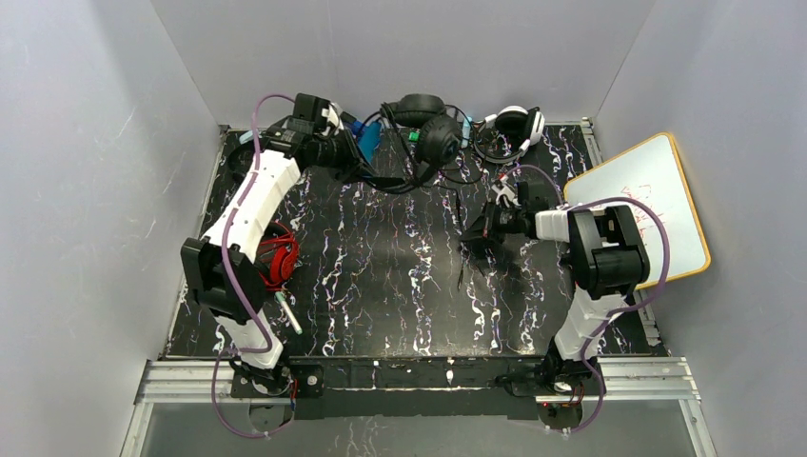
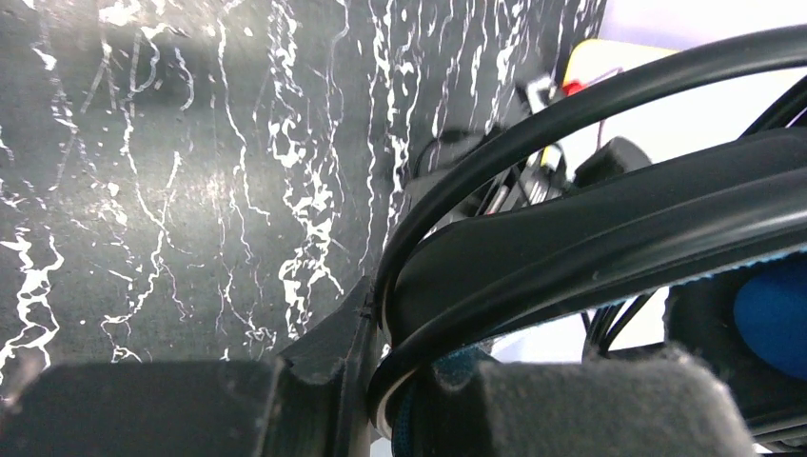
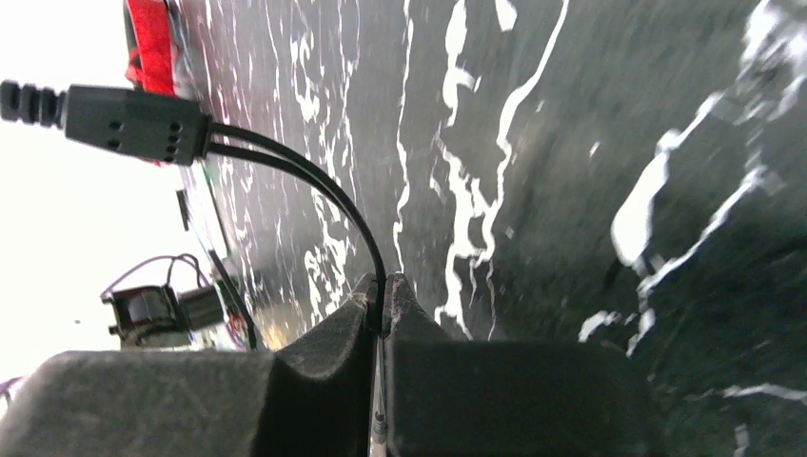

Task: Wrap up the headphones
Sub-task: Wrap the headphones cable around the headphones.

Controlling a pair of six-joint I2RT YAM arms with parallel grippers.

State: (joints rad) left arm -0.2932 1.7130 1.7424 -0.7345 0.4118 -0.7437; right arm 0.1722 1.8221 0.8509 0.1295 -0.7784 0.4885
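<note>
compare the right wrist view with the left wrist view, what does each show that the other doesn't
Only the right wrist view: the right gripper shut on a thin black cable that runs to a black junction block, with the red headphones beyond. Only the left wrist view: the left gripper shut on a black headband, with a blue ear cushion beside it. Both: closed fingers at the bottom edge and the black marbled table.

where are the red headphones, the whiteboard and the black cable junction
glossy red headphones point(image 1: 282, 255): top view, visible red earcup
wood-framed white whiteboard point(image 1: 647, 176): top view, bare white face
black plastic cable junction point(image 3: 133, 122): right wrist view, boxy body
</note>
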